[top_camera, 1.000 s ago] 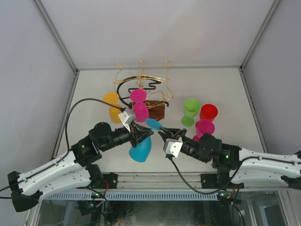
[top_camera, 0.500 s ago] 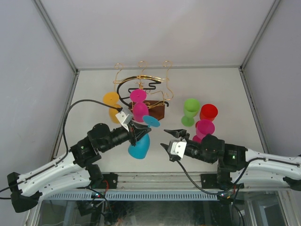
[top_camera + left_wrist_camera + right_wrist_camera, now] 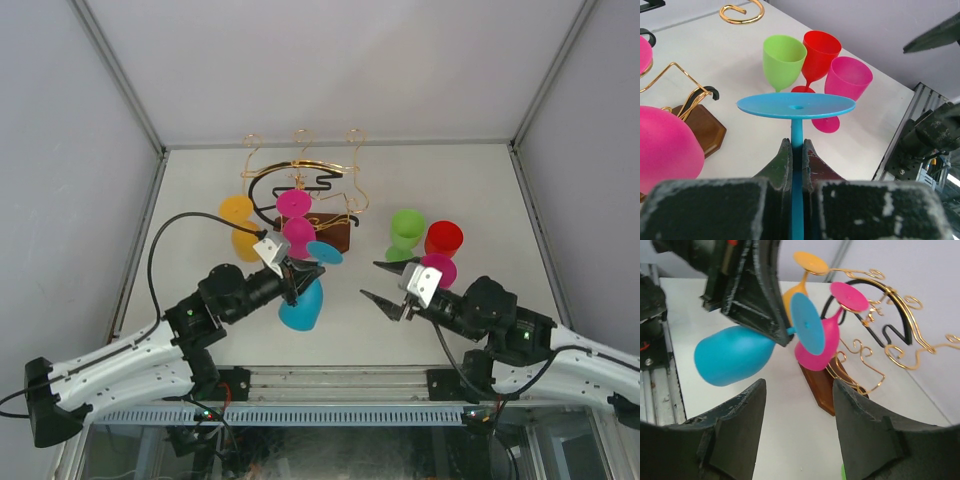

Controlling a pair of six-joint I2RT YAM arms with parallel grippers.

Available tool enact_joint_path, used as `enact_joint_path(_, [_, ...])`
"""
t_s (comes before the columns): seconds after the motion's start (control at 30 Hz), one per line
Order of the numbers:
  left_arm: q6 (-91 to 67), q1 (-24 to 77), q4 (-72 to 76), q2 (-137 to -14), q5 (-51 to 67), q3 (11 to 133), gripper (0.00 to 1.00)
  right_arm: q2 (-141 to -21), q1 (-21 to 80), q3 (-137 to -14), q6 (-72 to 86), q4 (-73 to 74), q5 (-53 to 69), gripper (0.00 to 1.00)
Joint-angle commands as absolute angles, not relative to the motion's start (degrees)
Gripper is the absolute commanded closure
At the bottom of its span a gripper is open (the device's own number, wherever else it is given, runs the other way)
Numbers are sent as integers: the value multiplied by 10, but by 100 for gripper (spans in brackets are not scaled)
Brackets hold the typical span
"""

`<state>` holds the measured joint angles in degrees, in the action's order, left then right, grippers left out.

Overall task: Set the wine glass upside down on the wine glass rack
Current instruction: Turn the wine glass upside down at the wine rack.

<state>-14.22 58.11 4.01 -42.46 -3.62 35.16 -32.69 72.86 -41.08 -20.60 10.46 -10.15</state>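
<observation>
Blue wine glass [image 3: 301,308] in left jaws, right jaws spread

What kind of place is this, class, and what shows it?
Likely a robotics lab cell: two white robot arms bolted to a white table, plain grey panel walls, and bright plastic goblets beside a gold wire glass rack.

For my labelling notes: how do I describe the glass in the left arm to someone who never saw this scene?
Find the gold wire wine glass rack at the back; just in front of it, the left gripper holds a wine glass by its stem. It is the only blue one; the others are pink, orange, green and red.
</observation>
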Motion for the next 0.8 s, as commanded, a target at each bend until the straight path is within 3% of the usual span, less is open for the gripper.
enact_joint_path(0.0, [-120, 580, 121, -435, -59, 342, 100, -308, 632, -420, -110, 78, -20, 45])
enact_joint_path(0.2, [-105, 580, 175, -449, -76, 328, 100, -275, 476, -412, 0, 57, 80, 45])
enact_joint_path(0.37, [-90, 582, 238, -470, -102, 320, 100, -245, 393, -404, 61, 77, 83, 44])
enact_joint_path(0.77, [-87, 582, 347, -546, -109, 317, 100, -199, 362, -400, 68, 152, 87, 43])
